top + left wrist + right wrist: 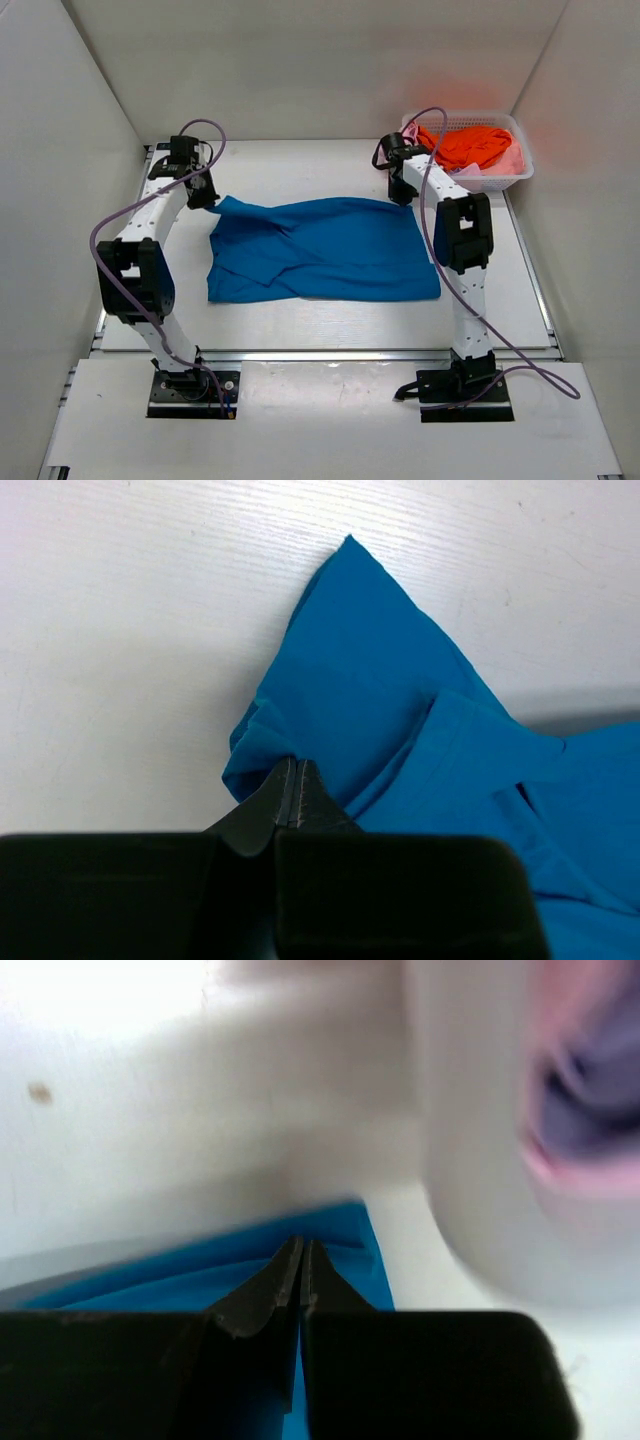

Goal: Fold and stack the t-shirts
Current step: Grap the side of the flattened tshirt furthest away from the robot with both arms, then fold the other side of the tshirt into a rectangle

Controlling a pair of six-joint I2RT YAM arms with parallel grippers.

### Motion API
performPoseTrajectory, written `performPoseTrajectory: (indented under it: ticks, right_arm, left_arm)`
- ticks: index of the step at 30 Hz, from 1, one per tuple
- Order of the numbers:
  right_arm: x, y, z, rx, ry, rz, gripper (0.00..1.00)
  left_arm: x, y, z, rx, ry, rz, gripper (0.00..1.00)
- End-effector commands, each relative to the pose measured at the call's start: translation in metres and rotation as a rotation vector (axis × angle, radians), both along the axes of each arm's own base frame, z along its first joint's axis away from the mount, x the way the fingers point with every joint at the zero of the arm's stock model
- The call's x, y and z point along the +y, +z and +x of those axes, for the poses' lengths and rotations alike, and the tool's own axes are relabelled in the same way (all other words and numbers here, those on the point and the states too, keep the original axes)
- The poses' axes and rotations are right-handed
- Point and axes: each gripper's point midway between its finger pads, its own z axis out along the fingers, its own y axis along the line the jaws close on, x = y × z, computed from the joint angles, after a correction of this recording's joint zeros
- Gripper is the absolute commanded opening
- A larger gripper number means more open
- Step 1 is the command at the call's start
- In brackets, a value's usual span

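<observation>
A bright blue t-shirt (320,250) lies spread and rumpled on the white table. My left gripper (209,199) is at the shirt's far left corner. In the left wrist view that gripper (294,766) is shut on a fold of the blue t-shirt (380,680). My right gripper (403,196) is at the far right corner. The right wrist view shows this gripper (301,1246) shut on the edge of the blue t-shirt (200,1270). An orange t-shirt (470,145) and a pink one (511,160) lie in the basket.
A white mesh basket (495,183) stands at the back right, just beyond the right gripper; it shows blurred and close in the right wrist view (470,1180). White walls enclose the table on three sides.
</observation>
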Motion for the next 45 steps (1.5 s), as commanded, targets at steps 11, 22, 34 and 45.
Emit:
performPoseTrajectory:
  ticks: [11,22,34,45]
  right_arm:
    - [-0.002,0.067,-0.060,-0.162,-0.040,0.079,0.01]
    - [0.000,0.049,-0.127,-0.133,-0.043,0.142,0.00]
    - [-0.014,0.025,-0.161,-0.095,-0.088,0.169,0.00]
    - [-0.037,0.027,-0.157,-0.116,-0.119,0.173,0.00]
  left_arm:
    - [-0.020,0.016,-0.058,-0.046,-0.045,-0.022,0.00]
    - [-0.014,-0.024,-0.110,0.055,-0.029,-0.012,0.00]
    - [-0.007,-0.032,-0.129,0.070,-0.008,0.002,0.00]
    - [-0.029,-0.009,-0.136,0.026,-0.067,-0.043,0.00]
